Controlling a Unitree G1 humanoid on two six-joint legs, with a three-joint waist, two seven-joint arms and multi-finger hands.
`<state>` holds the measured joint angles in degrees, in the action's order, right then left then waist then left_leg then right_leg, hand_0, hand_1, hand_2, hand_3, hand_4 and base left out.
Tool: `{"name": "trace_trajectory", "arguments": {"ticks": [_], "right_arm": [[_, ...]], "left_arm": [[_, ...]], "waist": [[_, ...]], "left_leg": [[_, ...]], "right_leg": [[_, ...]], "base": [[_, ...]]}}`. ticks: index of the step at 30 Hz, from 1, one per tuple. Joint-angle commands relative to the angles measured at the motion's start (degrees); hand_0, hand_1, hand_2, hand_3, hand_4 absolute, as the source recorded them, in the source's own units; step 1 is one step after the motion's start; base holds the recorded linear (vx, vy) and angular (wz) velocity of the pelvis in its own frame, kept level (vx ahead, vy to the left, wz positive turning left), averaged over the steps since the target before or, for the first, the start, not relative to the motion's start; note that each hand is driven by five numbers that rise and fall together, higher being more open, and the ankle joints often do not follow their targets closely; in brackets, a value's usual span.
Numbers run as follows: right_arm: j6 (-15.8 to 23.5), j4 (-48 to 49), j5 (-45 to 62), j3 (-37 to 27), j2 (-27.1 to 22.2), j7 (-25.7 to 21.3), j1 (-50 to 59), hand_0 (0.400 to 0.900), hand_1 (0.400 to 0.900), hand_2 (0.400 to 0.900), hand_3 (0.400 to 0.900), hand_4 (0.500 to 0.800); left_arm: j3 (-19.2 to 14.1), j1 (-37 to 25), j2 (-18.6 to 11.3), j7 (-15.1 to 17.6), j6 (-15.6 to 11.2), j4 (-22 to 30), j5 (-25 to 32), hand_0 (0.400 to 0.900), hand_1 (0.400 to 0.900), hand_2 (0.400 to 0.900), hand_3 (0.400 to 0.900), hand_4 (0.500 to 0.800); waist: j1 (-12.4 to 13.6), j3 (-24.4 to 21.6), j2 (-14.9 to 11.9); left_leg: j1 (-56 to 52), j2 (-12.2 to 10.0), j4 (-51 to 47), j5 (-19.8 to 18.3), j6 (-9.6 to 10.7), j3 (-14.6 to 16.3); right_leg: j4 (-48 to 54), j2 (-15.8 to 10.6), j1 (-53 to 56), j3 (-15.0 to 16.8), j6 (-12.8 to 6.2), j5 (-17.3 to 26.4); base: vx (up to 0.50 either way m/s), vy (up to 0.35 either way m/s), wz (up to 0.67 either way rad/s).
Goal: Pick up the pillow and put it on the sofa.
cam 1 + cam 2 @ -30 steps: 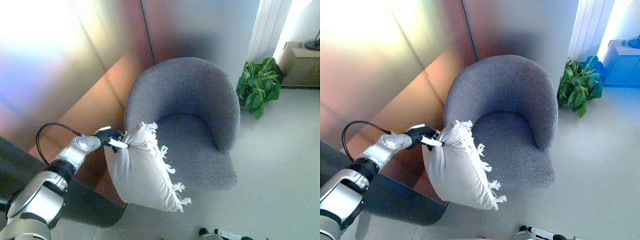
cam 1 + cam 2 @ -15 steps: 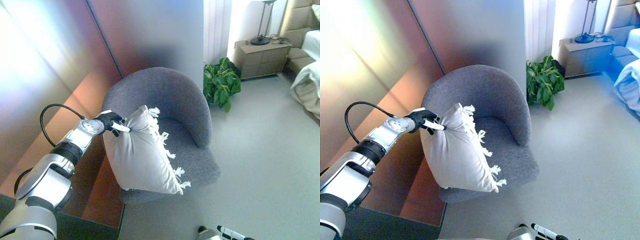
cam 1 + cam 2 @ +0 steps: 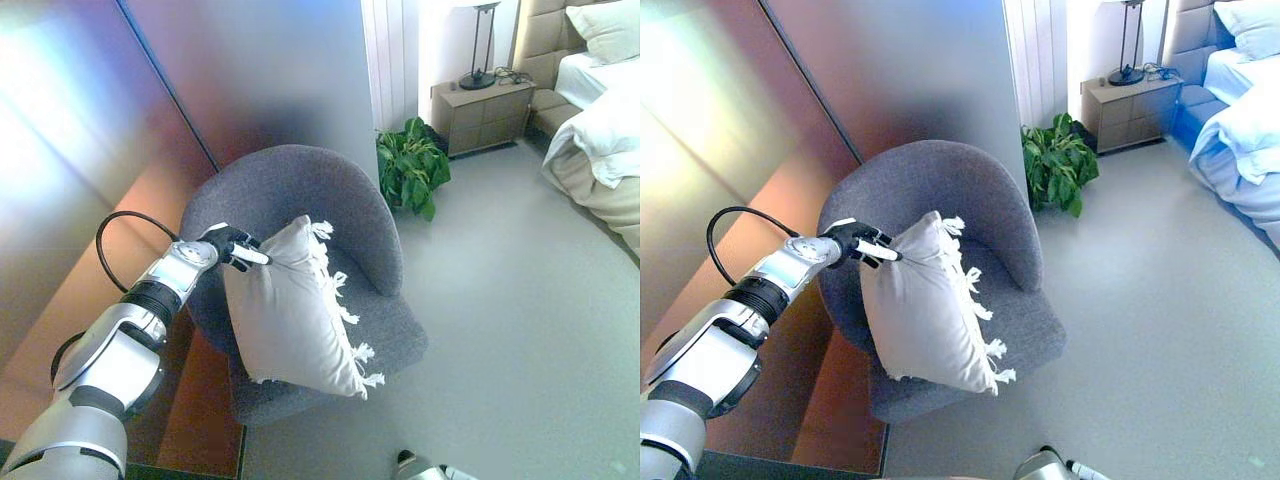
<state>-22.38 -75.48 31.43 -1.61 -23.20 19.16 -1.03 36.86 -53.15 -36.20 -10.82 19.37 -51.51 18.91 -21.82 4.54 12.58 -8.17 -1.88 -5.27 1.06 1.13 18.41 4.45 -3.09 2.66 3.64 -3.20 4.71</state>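
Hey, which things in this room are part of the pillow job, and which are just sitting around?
Part of the job:
white fringed pillow
grey armchair, serving as the sofa
left hand, gripping the pillow's top corner

Just sitting around:
potted plant
nightstand
table lamp
bed

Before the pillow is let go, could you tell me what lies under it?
The grey armchair seat lies under the white pillow, which the left hand pinches at its top corner. The seat part behind the pillow is covered.
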Motion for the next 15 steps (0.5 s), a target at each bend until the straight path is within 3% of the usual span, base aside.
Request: {"name": "trace_trajectory", "arguments": {"ticks": [1,15], "right_arm": [[-1.5,-3.2,-1.4,2.5,0.5,1.6,-3.0,0.9,0.9,0.9,0.9,0.8],[-1.8,-2.7,-1.0,4.2,1.8,1.5,-2.7,0.9,0.9,0.9,0.9,0.8]], "left_arm": [[-5.7,-14.7,-6.0,4.2,-1.0,-4.9,-0.2,0.9,0.9,0.9,0.9,0.8],[-6.7,-13.0,-7.8,3.7,-0.2,-3.7,-0.8,0.9,0.9,0.9,0.9,0.8]], "waist": [[0.3,-4.5,0.2],[2.3,-5.3,-1.2]], "left_leg": [[-0.9,3.2,4.8,-5.9,0.8,-0.2],[-0.9,3.0,5.2,-6.2,0.5,-1.1]], "right_leg": [[-2.6,0.8,-0.9,-1.1,-4.82,-3.8],[-2.7,0.9,-0.1,-2.5,-4.56,-4.2]], "base": [[0.0,0.0,0.0],[0.0,0.0,0.0]]}}
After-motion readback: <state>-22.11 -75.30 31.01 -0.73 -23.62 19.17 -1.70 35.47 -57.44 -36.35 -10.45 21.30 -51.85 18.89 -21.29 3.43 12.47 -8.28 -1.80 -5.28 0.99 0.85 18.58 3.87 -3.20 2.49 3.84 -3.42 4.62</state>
